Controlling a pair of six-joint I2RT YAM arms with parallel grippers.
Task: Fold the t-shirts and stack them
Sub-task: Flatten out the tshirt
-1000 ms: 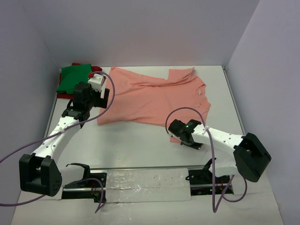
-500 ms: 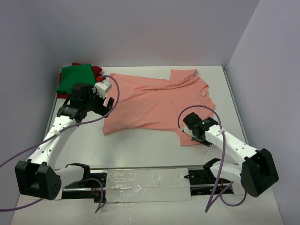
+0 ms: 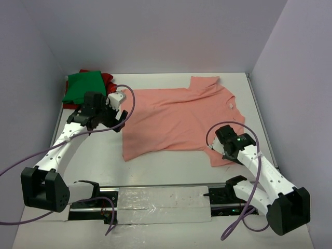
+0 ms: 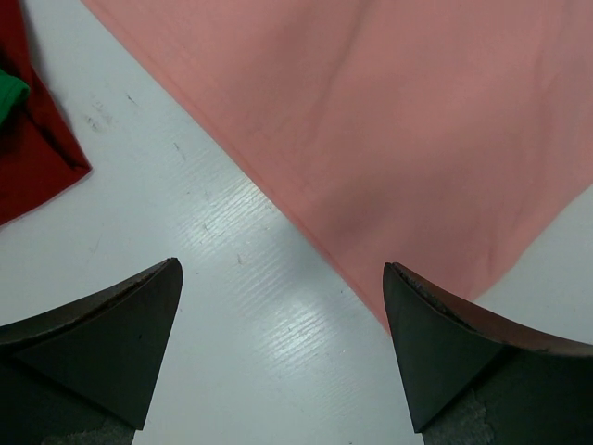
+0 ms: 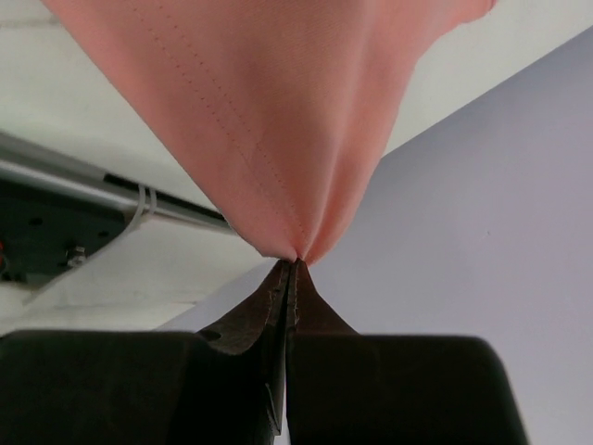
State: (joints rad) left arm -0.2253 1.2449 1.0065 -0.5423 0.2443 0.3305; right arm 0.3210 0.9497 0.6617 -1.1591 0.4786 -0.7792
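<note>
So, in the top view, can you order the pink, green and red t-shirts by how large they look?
1. pink t-shirt: spread out, by far the largest.
2. green t-shirt: folded, much smaller.
3. red t-shirt: only its edges show under the green one, so its true size is unsure.

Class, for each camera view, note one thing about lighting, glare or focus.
Top external view: soft, even light, with a faint shadow on the left-hand edge of the salmon-pink t-shirt. Left wrist view: a pale sheen on the table between the dark fingers of the open left end effector. Right wrist view: the stitching is sharp, while the shut right end effector is dark, showing little detail.
</note>
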